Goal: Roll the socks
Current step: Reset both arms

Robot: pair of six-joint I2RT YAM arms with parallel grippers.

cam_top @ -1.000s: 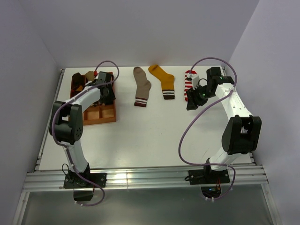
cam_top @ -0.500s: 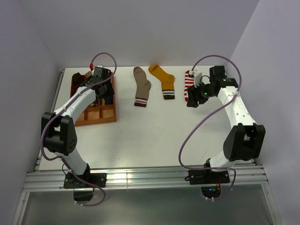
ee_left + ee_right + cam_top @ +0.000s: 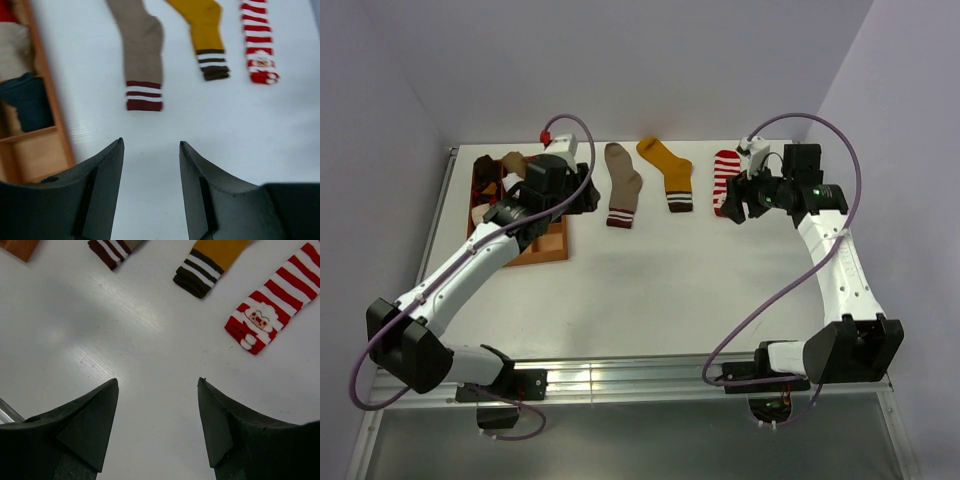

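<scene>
Three socks lie flat in a row at the back of the table: a taupe sock point(image 3: 620, 185) with a striped cuff, a mustard yellow sock point(image 3: 670, 172) and a red-white striped sock point(image 3: 724, 178). My left gripper point(image 3: 586, 199) is open and empty, just left of the taupe sock and above the table. In the left wrist view point(image 3: 151, 145) the taupe sock point(image 3: 141, 50), mustard sock point(image 3: 202, 27) and striped sock point(image 3: 257, 45) lie ahead. My right gripper point(image 3: 734, 198) is open and empty, over the striped sock's lower end. The right wrist view point(image 3: 157, 382) shows the striped sock point(image 3: 275, 305) ahead to the right.
A wooden grid tray point(image 3: 542, 248) stands at the back left with rolled socks in its far cells; cream point(image 3: 15, 50) and navy point(image 3: 27, 100) rolls show in the left wrist view. The table's side walls stand close on both sides.
My left gripper has swung right, off the wooden tray to beside the taupe sock. My right arm has risen, its gripper staying by the striped sock.
</scene>
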